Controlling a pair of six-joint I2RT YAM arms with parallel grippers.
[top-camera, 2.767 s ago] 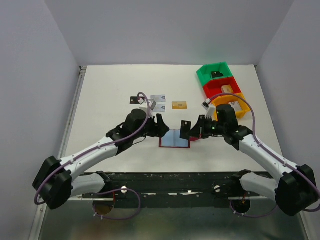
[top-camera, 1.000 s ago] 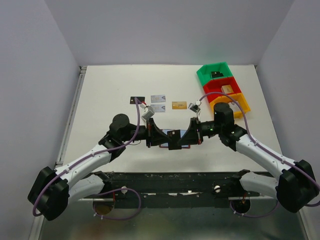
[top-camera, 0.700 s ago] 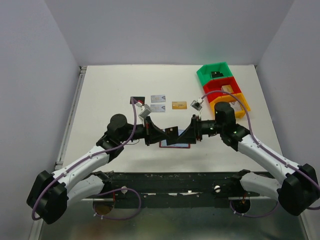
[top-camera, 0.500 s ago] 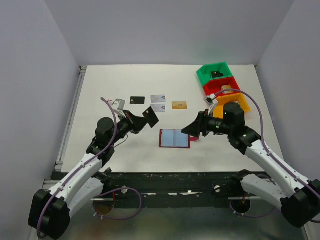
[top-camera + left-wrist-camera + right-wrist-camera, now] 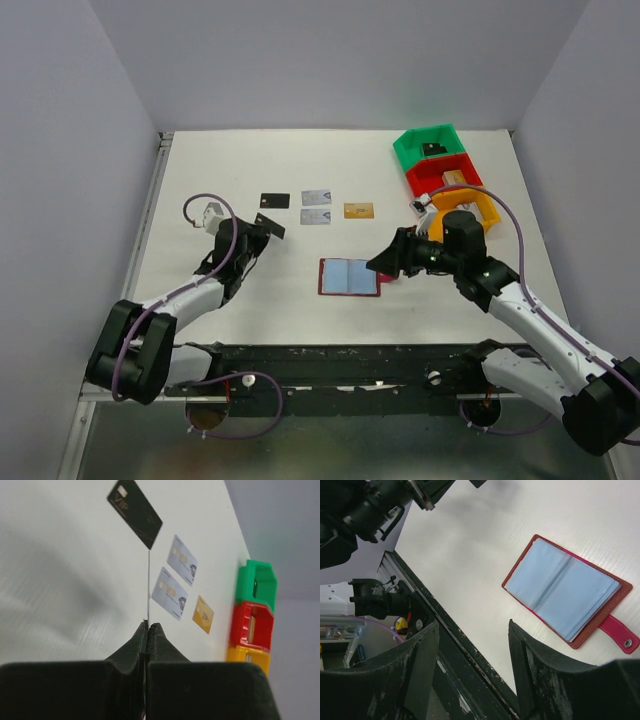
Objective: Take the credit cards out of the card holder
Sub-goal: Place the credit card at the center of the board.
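The dark red card holder (image 5: 350, 277) lies open on the table, its light blue lining up (image 5: 567, 592). Several credit cards lie in a row behind it: a black one (image 5: 274, 200), two silver ones (image 5: 316, 196) (image 5: 315, 216) and a gold one (image 5: 358, 210). My left gripper (image 5: 255, 236) is shut on another black credit card (image 5: 270, 225), held above the table just in front of the row's left end. That card shows edge-on as a thin line (image 5: 148, 587) in the left wrist view. My right gripper (image 5: 385, 262) hangs open and empty at the holder's right edge (image 5: 473, 622).
Green (image 5: 432, 147), red (image 5: 440, 176) and orange (image 5: 468, 208) bins stand in a line at the back right, with small items inside. The black base rail (image 5: 450, 645) runs along the table's near edge.
The two grippers met over the card holder with a black card between them. My right gripper opened and drew back right. My left arm swung left and back with the card.
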